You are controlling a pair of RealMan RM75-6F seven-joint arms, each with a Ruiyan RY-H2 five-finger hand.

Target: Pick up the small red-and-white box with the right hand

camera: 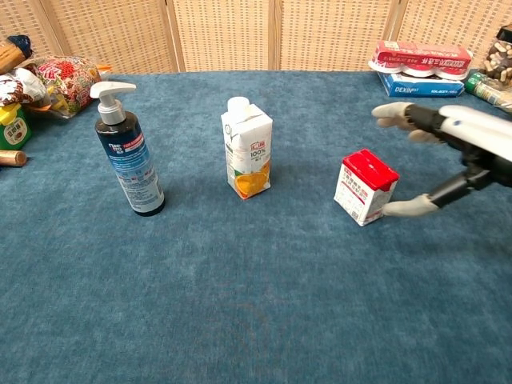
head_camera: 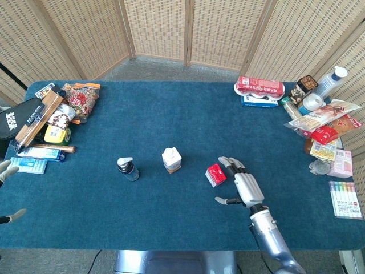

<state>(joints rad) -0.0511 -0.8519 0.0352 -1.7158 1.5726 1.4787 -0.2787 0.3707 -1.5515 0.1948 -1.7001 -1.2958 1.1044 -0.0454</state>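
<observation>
The small red-and-white box (head_camera: 215, 174) (camera: 366, 187) stands upright on the blue table, right of centre. My right hand (head_camera: 243, 184) (camera: 448, 152) is open just to the box's right, fingers spread above and behind it. Its thumb (camera: 410, 208) reaches low toward the box's right side, close to it or just touching; I cannot tell which. Only the fingertips of my left hand (head_camera: 7, 171) show at the far left edge of the head view, apart and holding nothing.
A juice carton (head_camera: 171, 159) and a dark pump bottle (head_camera: 128, 169) stand left of the box. Snack packs and boxes (head_camera: 48, 120) crowd the left edge. Packets, bottles and a pen set (head_camera: 345, 199) fill the right side, with a red-topped pack (head_camera: 260, 87) at the back.
</observation>
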